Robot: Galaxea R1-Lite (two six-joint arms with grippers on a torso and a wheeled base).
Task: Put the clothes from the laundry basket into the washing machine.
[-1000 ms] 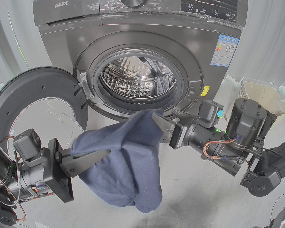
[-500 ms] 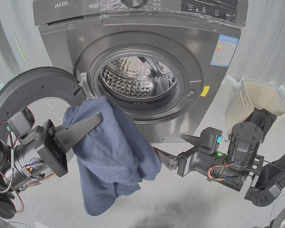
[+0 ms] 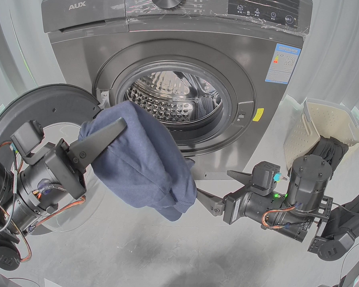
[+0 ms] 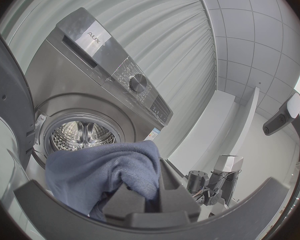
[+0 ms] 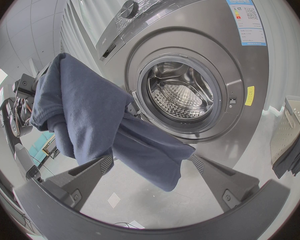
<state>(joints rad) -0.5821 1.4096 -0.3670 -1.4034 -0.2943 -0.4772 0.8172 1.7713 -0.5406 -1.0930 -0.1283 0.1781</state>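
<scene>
since half a second ago the left gripper has lifted the dark blue cloth garment, bunching its tail before the round drum opening of the grey front-loading washing machine. its fingers pinch the top edge, keeping the cloth off the floor. right gripper: spread wide under the hem, probably to guide it in.

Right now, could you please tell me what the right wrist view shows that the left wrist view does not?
Right wrist view: the laundry basket with dark clothes hanging from it, and the open right gripper by the blue garment. Left wrist view: the left gripper clamped on that garment, and the open door. Shared: the blue garment and the washing machine's drum.
</scene>
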